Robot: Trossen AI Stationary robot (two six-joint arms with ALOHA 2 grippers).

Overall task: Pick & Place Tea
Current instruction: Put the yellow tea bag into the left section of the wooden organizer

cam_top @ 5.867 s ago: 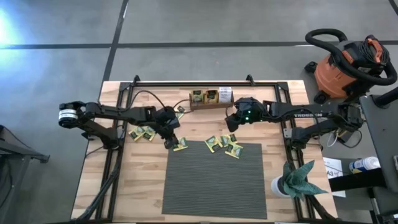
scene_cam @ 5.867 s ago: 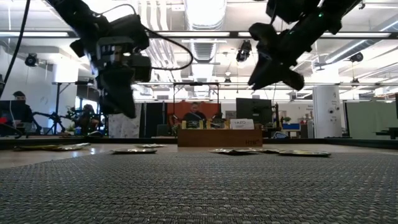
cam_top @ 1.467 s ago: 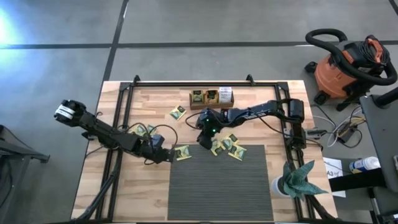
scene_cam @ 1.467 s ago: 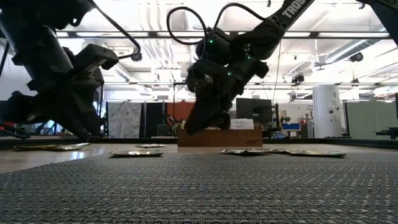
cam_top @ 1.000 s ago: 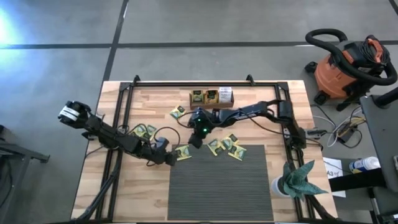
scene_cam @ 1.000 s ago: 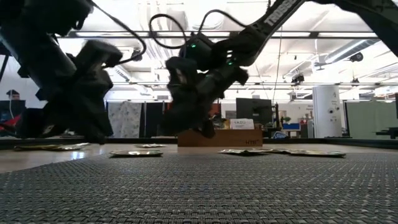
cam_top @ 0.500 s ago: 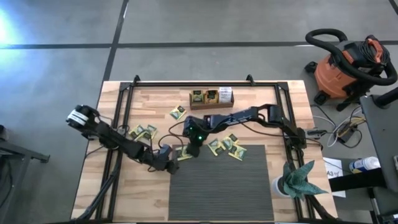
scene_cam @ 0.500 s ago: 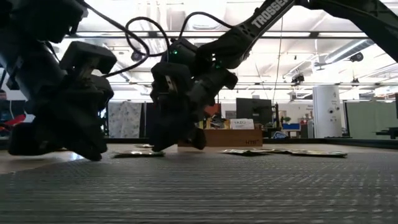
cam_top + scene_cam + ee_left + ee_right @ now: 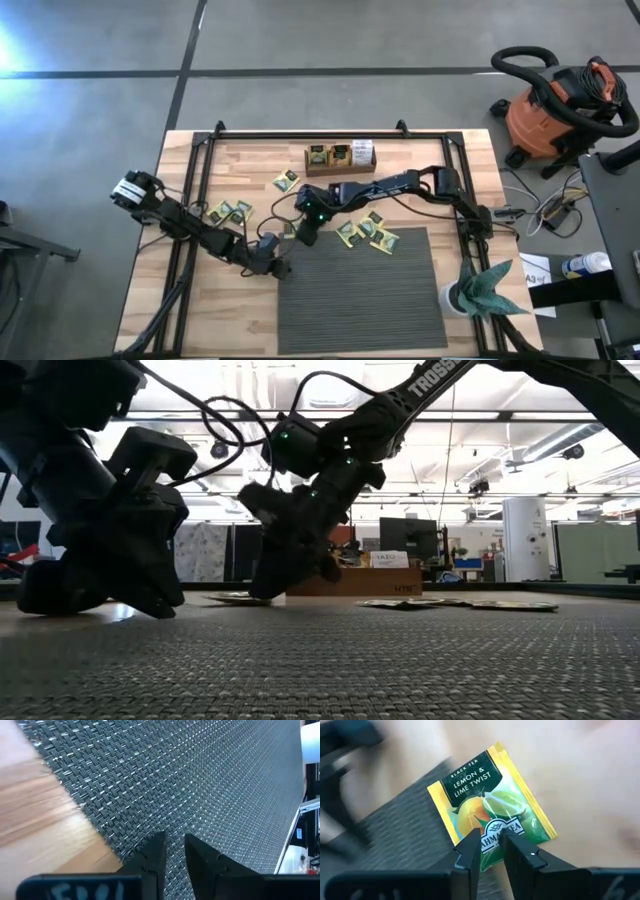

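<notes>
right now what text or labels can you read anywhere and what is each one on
"BLACK TEA", "LEMON & LIME TWIST": tea sachet ahead of the right gripper.
"AHMAD TEA": same sachet, partly hidden by the jaws.
"TROSS...": right arm, cut off by the frame.
Wooden tray front and card label: too small to read.

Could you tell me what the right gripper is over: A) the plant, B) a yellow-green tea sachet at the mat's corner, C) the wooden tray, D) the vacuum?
B: in the right wrist view the right gripper hangs over a tea sachet half on the mat.
</notes>
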